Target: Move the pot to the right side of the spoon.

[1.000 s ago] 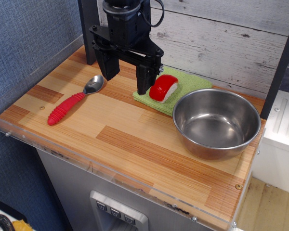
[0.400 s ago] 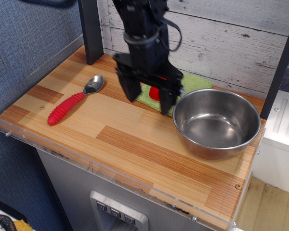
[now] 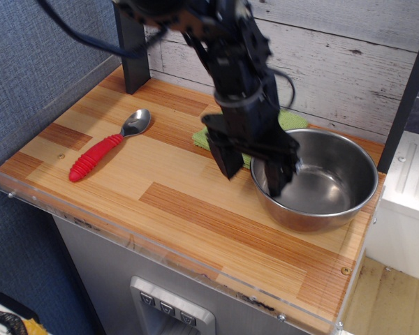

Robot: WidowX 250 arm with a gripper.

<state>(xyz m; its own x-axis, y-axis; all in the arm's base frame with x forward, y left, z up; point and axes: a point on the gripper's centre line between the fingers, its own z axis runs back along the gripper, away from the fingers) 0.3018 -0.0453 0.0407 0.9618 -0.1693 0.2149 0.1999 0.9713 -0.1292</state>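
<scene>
The pot [image 3: 328, 183], a big shiny steel bowl with a rolled rim, sits at the right end of the wooden counter. The spoon [image 3: 108, 146], with a metal bowl and ribbed red handle, lies at the left, far from the pot. My black gripper [image 3: 255, 174] is open and empty. It straddles the pot's left rim: one finger hangs outside over the wood, the other inside the pot. I cannot tell whether a finger touches the rim.
A green cloth [image 3: 288, 120] lies behind the gripper, mostly hidden by the arm. A dark post [image 3: 131, 49] stands at the back left. A clear plastic lip [image 3: 160, 248] runs along the counter's front edge. Bare wood lies between spoon and pot.
The gripper has moved right and toward the front, from beside the green cloth to the pot's left rim. It now hides the red-and-white sushi piece. Pot and spoon have not moved.
</scene>
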